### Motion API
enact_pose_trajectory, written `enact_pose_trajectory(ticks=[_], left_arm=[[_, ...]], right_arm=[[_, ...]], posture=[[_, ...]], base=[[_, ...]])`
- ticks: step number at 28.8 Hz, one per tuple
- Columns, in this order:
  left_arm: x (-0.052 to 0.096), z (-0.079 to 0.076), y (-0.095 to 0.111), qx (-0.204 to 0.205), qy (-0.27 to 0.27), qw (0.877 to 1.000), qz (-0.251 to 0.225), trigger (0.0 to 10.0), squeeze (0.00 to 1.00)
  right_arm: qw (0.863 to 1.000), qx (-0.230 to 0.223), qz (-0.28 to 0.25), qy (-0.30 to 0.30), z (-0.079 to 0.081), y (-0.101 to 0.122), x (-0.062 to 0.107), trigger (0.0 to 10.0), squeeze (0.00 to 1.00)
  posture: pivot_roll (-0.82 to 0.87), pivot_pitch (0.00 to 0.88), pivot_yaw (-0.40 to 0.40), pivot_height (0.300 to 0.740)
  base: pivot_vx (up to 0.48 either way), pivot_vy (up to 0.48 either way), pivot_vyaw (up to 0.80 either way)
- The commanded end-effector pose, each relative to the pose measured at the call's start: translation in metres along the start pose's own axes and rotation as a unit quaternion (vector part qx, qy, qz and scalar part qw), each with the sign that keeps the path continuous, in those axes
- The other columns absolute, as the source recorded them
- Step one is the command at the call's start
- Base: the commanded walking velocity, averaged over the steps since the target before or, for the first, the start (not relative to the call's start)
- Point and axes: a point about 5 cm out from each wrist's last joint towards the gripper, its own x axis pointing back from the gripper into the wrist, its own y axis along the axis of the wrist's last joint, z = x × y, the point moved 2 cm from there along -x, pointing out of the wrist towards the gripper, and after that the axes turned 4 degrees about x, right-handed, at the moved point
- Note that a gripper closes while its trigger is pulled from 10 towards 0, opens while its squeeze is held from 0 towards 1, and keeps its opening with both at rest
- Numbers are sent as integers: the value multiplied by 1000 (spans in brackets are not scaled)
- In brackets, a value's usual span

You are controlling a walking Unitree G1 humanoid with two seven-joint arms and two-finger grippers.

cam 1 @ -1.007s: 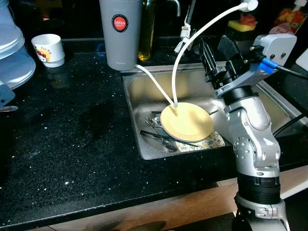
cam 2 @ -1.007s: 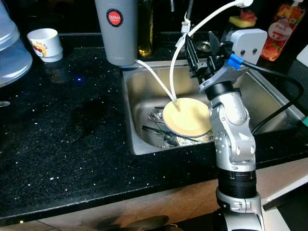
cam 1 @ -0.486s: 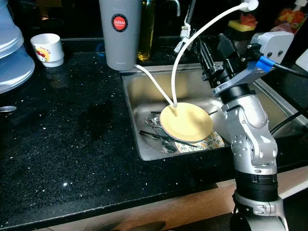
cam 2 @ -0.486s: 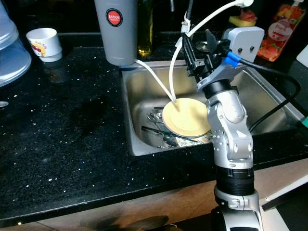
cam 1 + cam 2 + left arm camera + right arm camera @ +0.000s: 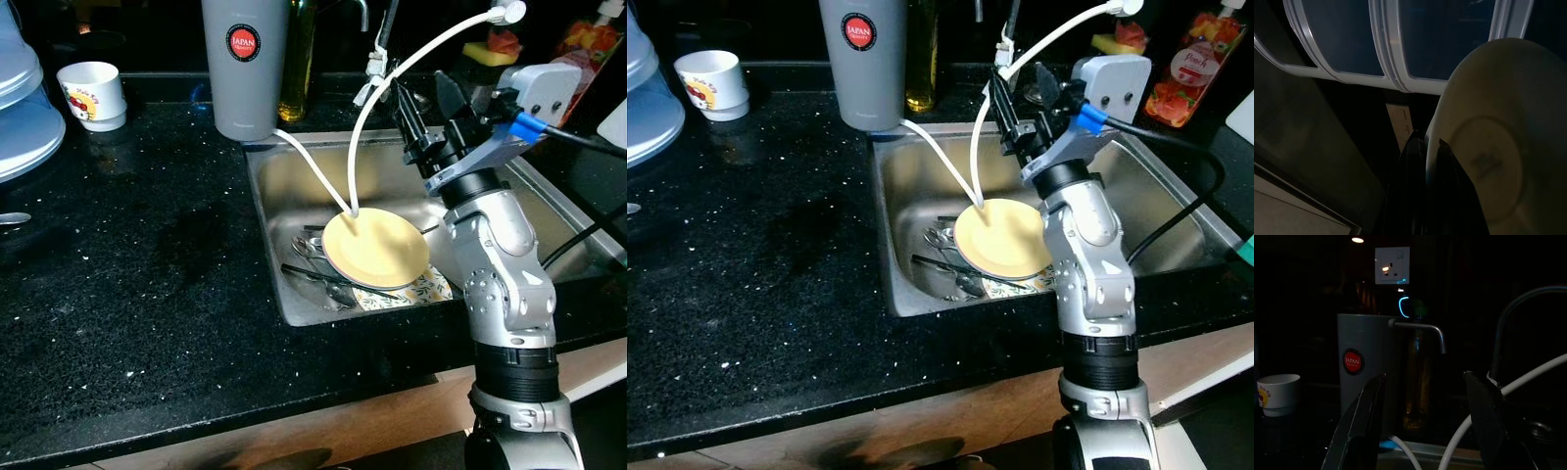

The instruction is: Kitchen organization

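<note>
Left wrist view shows the left gripper point(image 5: 1426, 147) with jaws clamped on one pale plate point(image 5: 1493, 147), while the right gripper point(image 5: 427, 110), jaws apart, hangs above the sink point(image 5: 294, 181) holding one yellow plate point(image 5: 375, 248) beside the black counter point(image 5: 127, 264).

A pale yellow plate point(image 5: 375, 248) lies in a steel-grey sink point(image 5: 294, 176) over a floral-patterned plate point(image 5: 416, 291). The counter point(image 5: 147, 264) is black with white speckles; the grey canister point(image 5: 244, 64) bears a red round label.
</note>
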Motion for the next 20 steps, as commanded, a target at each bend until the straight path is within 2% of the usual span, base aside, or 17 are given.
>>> enact_pose_trajectory(ticks=[1,2,3,5,6,7,8,10,11,13,15,16,17,18,19,20], left_arm=[[4,-8,-9,16,-32,999,31,10000,0],[11,-23,-2,79,-63,994,44,10000,0],[11,-23,-2,79,-63,994,44,10000,0],[19,-40,18,166,-99,980,52,10000,0],[21,-46,39,208,-111,971,40,10000,0],[21,-46,39,208,-111,971,40,10000,0],[22,-48,52,230,-116,966,30,10000,0],[17,-49,100,304,-113,946,-3,10000,0],[17,-49,100,304,-113,946,-3,10000,0],[13,-43,153,372,-112,920,-52,10000,0],[11,-39,186,415,-116,898,-85,10000,0],[11,-39,186,415,-116,898,-85,10000,0],[11,-38,202,436,-125,886,-100,10000,0],[11,-38,202,436,-125,886,-100,10000,0],[12,-36,213,449,-132,877,-108,10000,0],[14,-32,238,495,-152,847,-122,10000,0]], right_arm=[[1000,-4,-3,1,0,-1,0,10000,0],[1000,-3,-2,0,-1,-1,0,10000,0],[1000,-3,-2,0,-1,-1,0,10000,0],[1000,-1,-3,-1,-2,0,0,10000,0],[1000,0,-4,-2,-3,0,0,10000,0],[1000,0,-4,-2,-3,0,0,10000,0],[1000,1,-5,-2,-3,1,-1,10000,0],[1000,4,-5,-4,-4,0,-1,10000,0],[1000,4,-5,-4,-4,0,-1,10000,0],[1000,6,-8,-4,-4,2,-1,10000,0],[1000,7,-10,-5,-4,3,-2,10000,0],[1000,7,-10,-5,-4,3,-2,10000,0],[1000,8,-11,-5,-4,3,-3,10000,0],[1000,8,-11,-5,-4,3,-3,10000,0],[1000,10,-12,-6,-4,4,-3,10000,0],[1000,14,-12,-9,-6,5,-2,10000,0]], posture=[[232,98,-110,740],[223,100,-109,740],[223,100,-109,740],[214,96,-108,740],[209,93,-107,740],[209,93,-107,740],[209,93,-107,740],[208,91,-111,740],[208,91,-111,740],[208,91,-111,740],[184,76,-105,740],[184,76,-105,740],[176,71,-104,740],[176,71,-104,740],[176,71,-104,740],[160,65,-97,740]], base=[[0,0,0],[0,0,0],[0,0,0],[0,0,0],[0,0,0],[0,0,0],[0,0,0],[0,0,0],[0,0,0],[0,0,0],[0,0,0],[0,0,0],[0,0,0],[0,0,0],[0,0,0],[0,0,0]])
